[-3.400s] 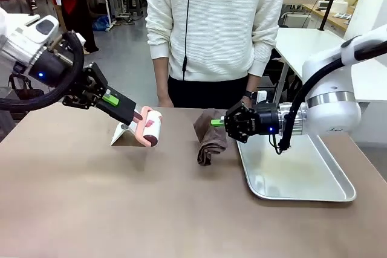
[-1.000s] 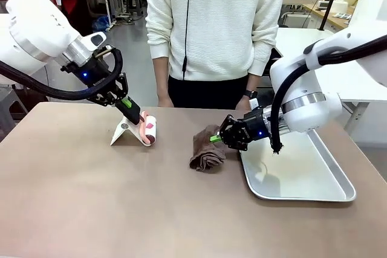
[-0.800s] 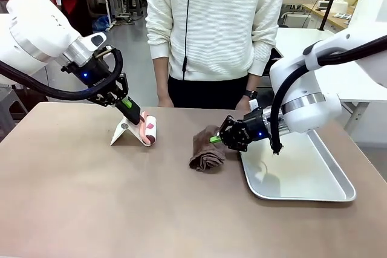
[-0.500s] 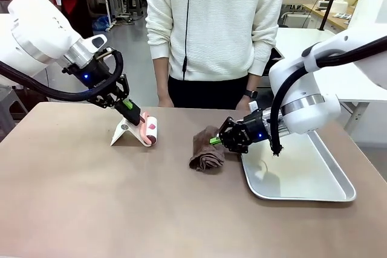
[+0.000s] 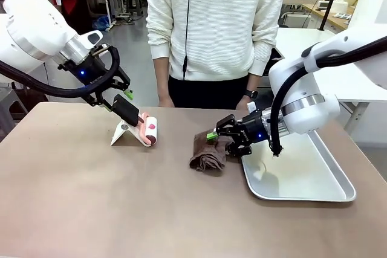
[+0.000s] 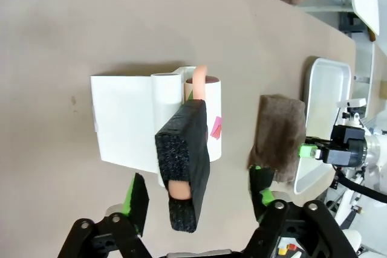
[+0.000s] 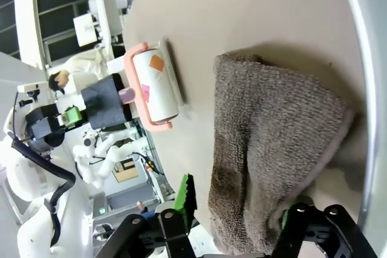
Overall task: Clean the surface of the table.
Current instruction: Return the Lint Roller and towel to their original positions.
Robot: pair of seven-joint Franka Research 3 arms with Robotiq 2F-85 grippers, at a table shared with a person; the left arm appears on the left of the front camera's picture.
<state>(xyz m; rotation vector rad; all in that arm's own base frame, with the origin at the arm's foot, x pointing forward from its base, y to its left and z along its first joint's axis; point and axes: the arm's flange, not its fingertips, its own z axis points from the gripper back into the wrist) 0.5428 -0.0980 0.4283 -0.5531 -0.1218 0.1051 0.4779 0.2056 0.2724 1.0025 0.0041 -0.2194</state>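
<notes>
Here the wide matte taupe-brown desk point(image 5: 91, 203) spans the whole foreground between the two arms. The left gripper point(image 6: 196, 200) has its green-padded fingers point(image 6: 136, 193) spread apart on either side of the black foam handle point(image 6: 184, 170) of a pink-framed lint roller point(image 5: 148, 130), not pressing it. The roller rests on its white plastic stand point(image 6: 130, 122) on the desk's far left part. The right gripper point(image 5: 219, 138) has its fingers released too, hovering over a crumpled brown terry cloth point(image 5: 207, 154), one green tip at each side of it in the right wrist view. The cloth lies on the desk just beside the left rim of a shiny rectangular steel tray point(image 5: 326, 191). A person in a white ribbed sweater point(image 5: 214, 22) stands at the far edge.
</notes>
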